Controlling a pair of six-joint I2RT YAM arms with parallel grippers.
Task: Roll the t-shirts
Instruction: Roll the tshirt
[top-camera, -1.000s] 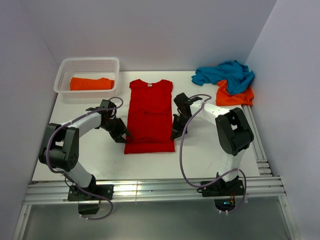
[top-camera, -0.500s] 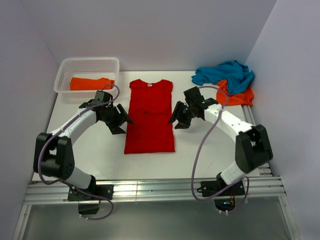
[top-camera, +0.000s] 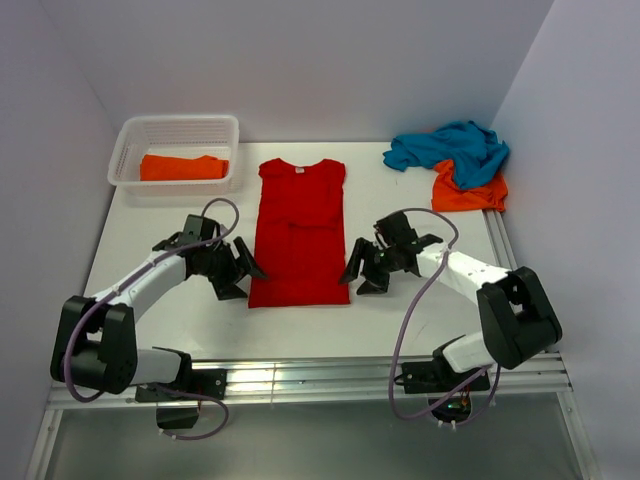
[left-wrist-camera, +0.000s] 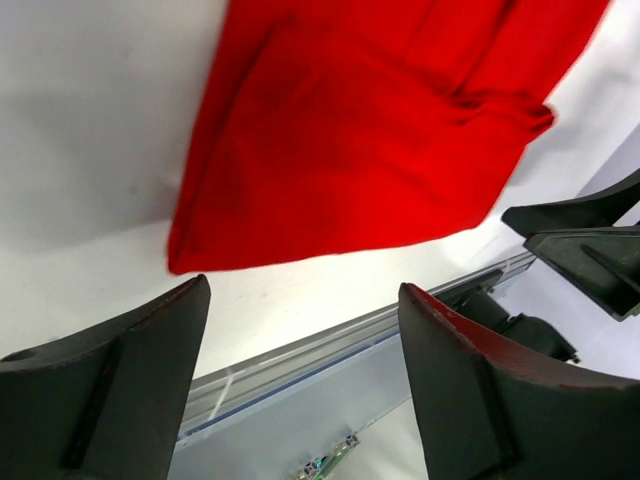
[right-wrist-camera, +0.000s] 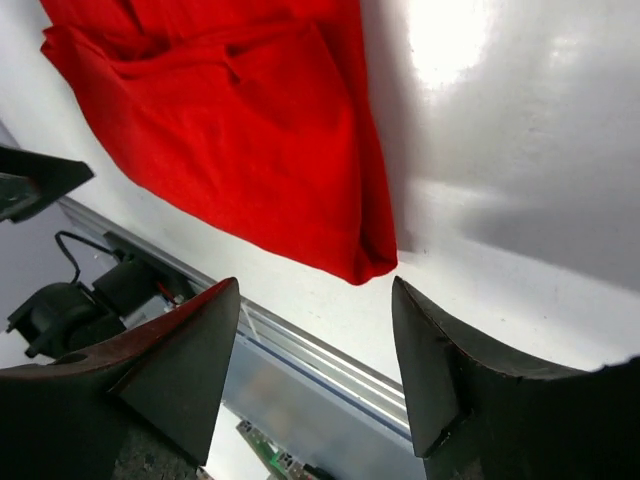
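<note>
A bright red t-shirt (top-camera: 298, 233) lies flat in the middle of the table, folded into a long strip with its collar at the far end. My left gripper (top-camera: 243, 276) hangs open just off the shirt's near left corner (left-wrist-camera: 185, 255), nothing between its fingers. My right gripper (top-camera: 356, 277) stands open beside the near right corner (right-wrist-camera: 372, 265), also empty. An orange t-shirt (top-camera: 182, 167) rests in the white basket (top-camera: 176, 127). At the far right a teal blue t-shirt (top-camera: 452, 146) is heaped on another orange t-shirt (top-camera: 470, 193).
A metal rail (top-camera: 300, 380) runs along the near table edge, below both arm bases. The walls close in on the left, right and back. The right gripper's fingers (left-wrist-camera: 585, 240) show at the right edge of the left wrist view.
Both grippers have opened wider and have drawn back toward the near corners of the red shirt after a swing toward its middle. The shirt itself lies as before.
</note>
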